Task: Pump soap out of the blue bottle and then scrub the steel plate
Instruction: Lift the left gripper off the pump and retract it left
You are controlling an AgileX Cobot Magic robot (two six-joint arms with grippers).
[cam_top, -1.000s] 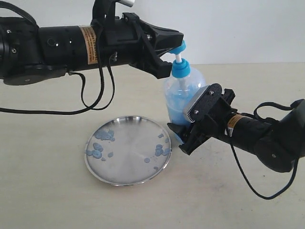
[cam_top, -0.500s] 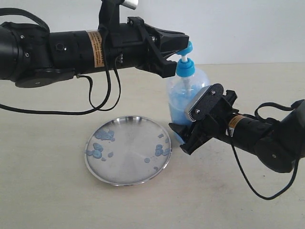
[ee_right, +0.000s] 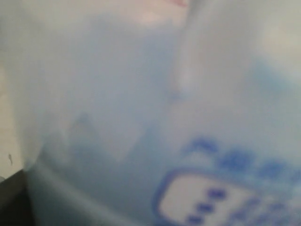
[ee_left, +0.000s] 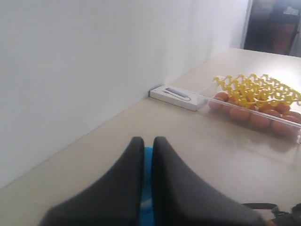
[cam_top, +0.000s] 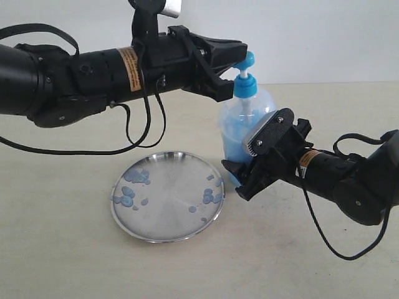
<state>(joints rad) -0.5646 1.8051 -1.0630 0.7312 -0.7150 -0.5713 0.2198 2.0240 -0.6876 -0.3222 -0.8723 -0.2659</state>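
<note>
A: Status?
B: blue bottle (cam_top: 240,121) just beside steel plate (cam_top: 163,239) rim, R gripper (cam_top: 250,154) clamped round it; L gripper (cam_top: 240,52) nearly closed atop pump (cam_top: 244,86)
A: Risk?
B: off-centre push could tip bottle, soap (cam_top: 128,193) misses plate

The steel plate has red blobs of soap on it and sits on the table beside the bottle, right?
Not quite. The blobs of soap on the steel plate are blue, not red, as the exterior view shows. The plate does sit on the table beside the blue bottle.
</note>
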